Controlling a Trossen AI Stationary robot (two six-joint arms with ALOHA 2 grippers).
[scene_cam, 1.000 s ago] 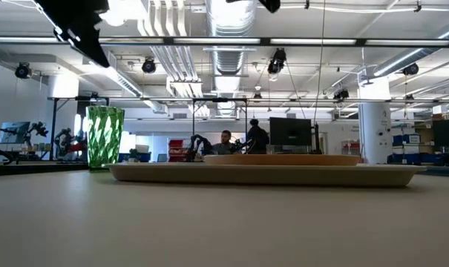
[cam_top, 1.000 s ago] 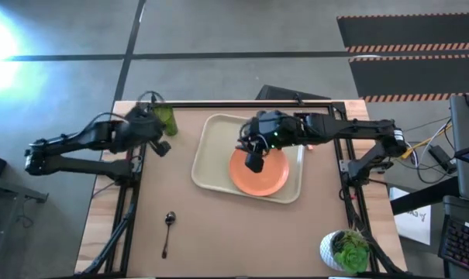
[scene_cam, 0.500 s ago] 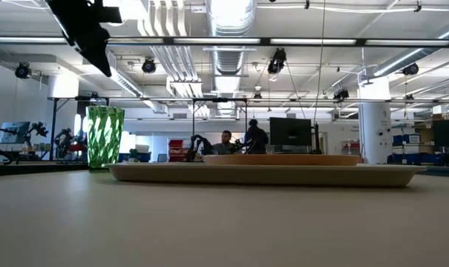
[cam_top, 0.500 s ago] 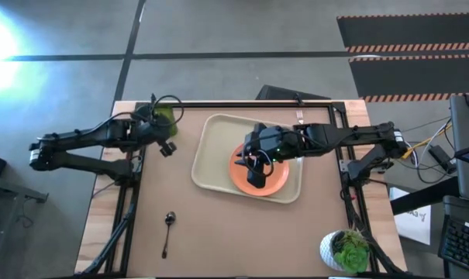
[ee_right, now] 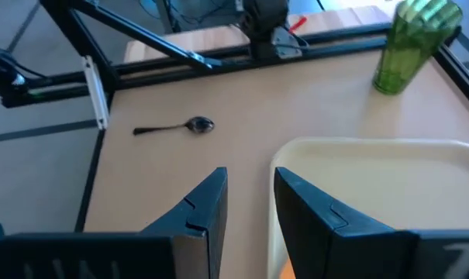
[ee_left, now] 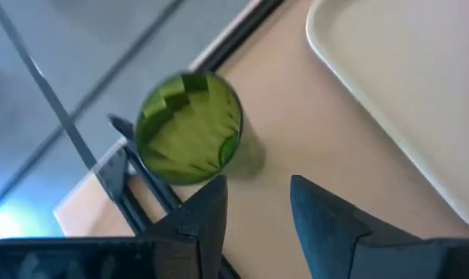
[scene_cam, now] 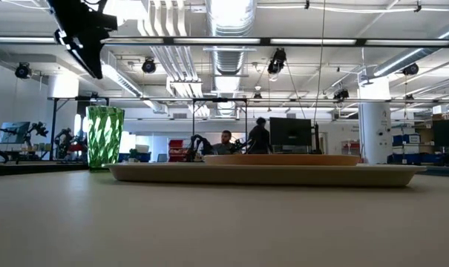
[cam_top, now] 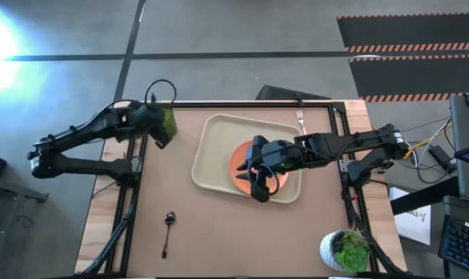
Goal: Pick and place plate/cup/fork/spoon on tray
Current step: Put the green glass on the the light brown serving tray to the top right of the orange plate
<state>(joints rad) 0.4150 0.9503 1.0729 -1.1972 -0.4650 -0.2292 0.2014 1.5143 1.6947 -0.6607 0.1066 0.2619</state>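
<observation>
The green cup [cam_top: 166, 118] [ee_left: 189, 128] stands upright on the table's far left corner. My left gripper [cam_top: 161, 139] [ee_left: 257, 205] hovers open above it, a little to its near side, with nothing between the fingers. The orange plate [cam_top: 240, 164] lies on the cream tray [cam_top: 215, 159] [scene_cam: 261, 174]. My right gripper [cam_top: 261, 188] [ee_right: 250, 198] hangs open over the plate's near edge and the tray's near rim, holding nothing. The dark spoon [cam_top: 168, 225] [ee_right: 189, 125] lies on the table near left. The fork [cam_top: 300, 118] lies beside the tray's far right corner.
A white pot with a green plant [cam_top: 345, 249] stands at the table's near right corner. A black frame rail [cam_top: 250, 103] runs along the far edge behind the cup. Bare tabletop [cam_top: 242, 240] stretches between the spoon and the plant.
My left gripper has moved toward the table's far edge, closing in above the cup. My right gripper has travelled toward the near edge, from over the plate's middle to its near edge. The cup, plate, spoon and fork have stayed put.
</observation>
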